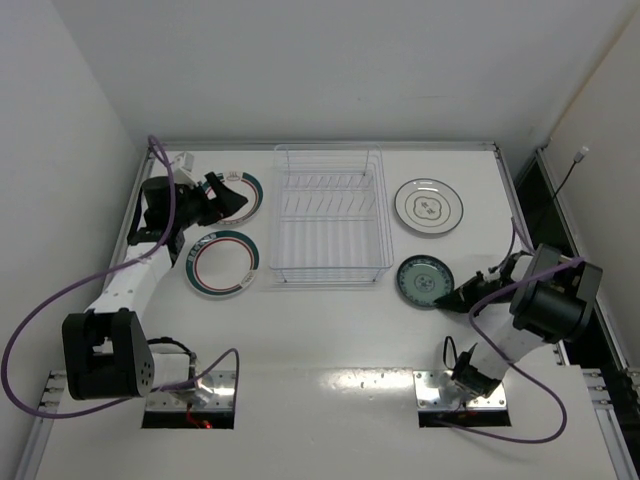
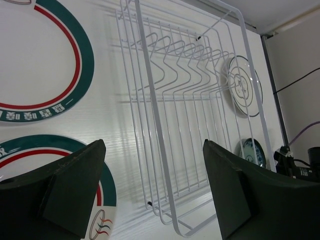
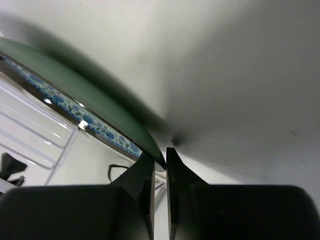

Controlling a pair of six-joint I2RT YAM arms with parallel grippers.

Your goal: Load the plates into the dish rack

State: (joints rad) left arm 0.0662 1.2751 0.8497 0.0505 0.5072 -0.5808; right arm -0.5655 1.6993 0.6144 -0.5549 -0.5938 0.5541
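rack (image 1: 330, 215) stands mid tabletop (image 1: 330, 340); all four plates lie flat outside it. far white plate (image 1: 240, 196) and near white plate (image 1: 222, 264) sit left of the rack, grey plate (image 1: 428, 206) to its right, teal plate (image 1: 423, 280) off its near right corner. left gripper (image 1: 225, 195) hangs over the far white plate with jaws wide, gripping nothing. right gripper (image 3: 160, 157) is low at the teal plate's right edge, jaws narrowed to a slit and holding nothing
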